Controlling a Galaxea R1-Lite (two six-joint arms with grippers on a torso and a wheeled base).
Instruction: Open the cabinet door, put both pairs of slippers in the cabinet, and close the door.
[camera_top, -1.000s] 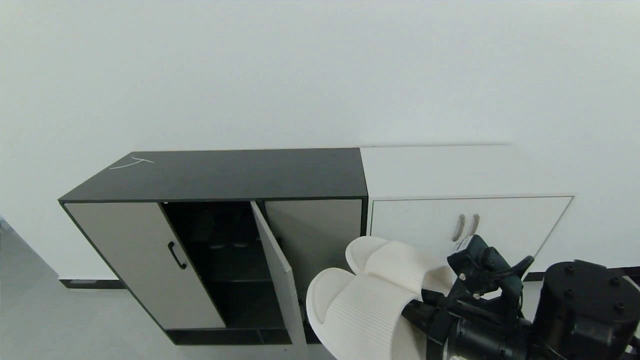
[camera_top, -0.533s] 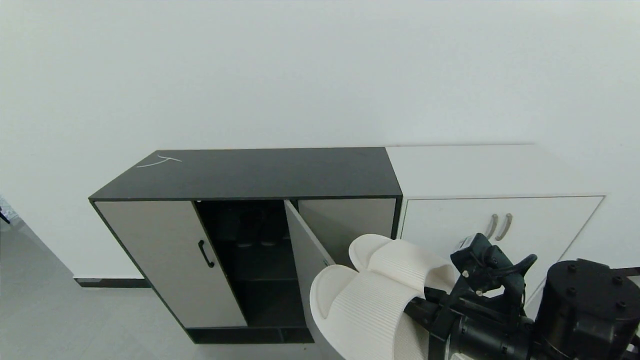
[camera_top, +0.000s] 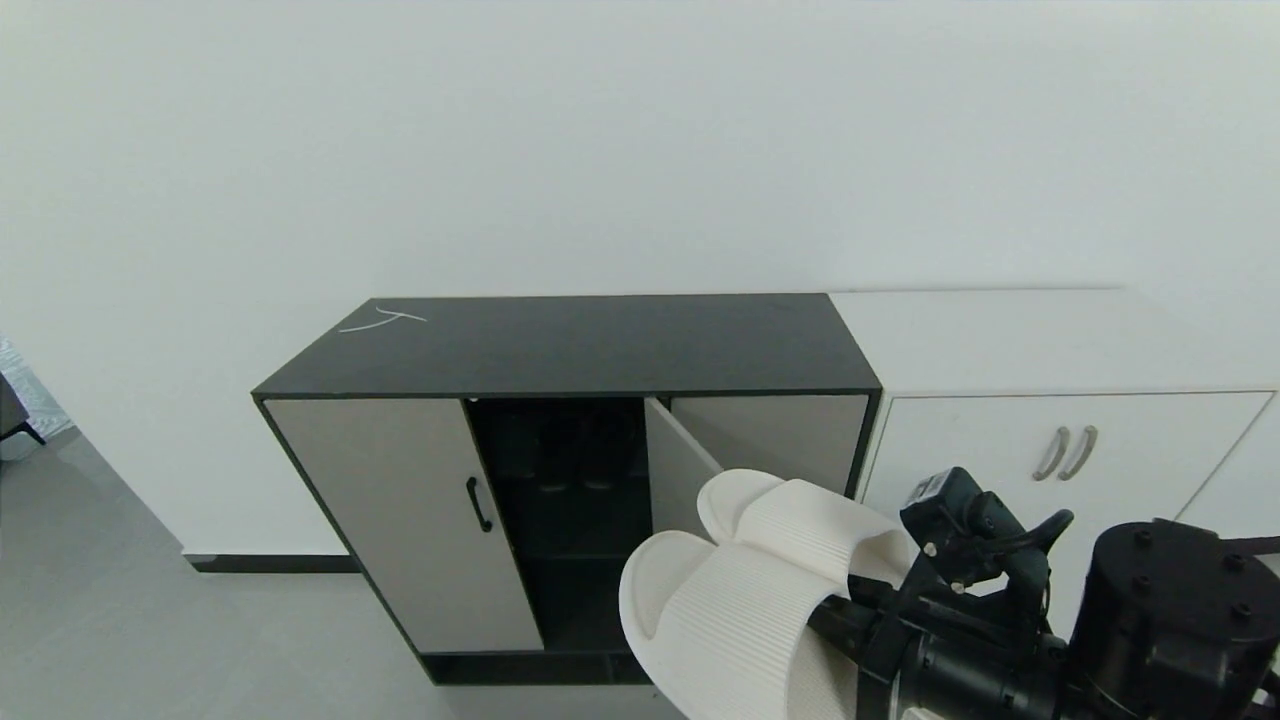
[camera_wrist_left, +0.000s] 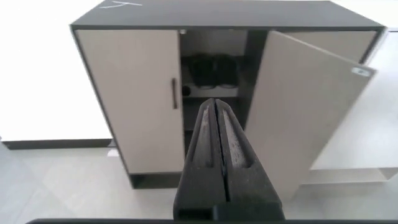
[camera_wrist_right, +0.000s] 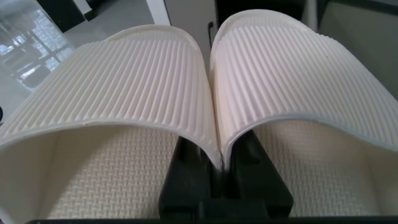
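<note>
Slippers (camera_top: 760, 590) in right pincer (camera_wrist_right: 217, 171), level before cabinet (camera_top: 560, 345)

Plain white wall (camera_top: 640, 150), evenly lit. Floor (camera_top: 150, 620) is grey and smooth. Dark baseboard (camera_top: 270, 563) runs along the foot of the wall. Two pieces of furniture stand against the wall. One is a dark cabinet (camera_top: 600, 345) with a black top and grey fronts. The other is a white cabinet (camera_top: 1000, 340) touching its right side, same height, both doors shut, with a pair of curved metal handles (camera_top: 1065, 453) side by side at the centre. Dark object (camera_top: 12, 415) at the far left edge, possibly a chair leg, can't tell.
</note>
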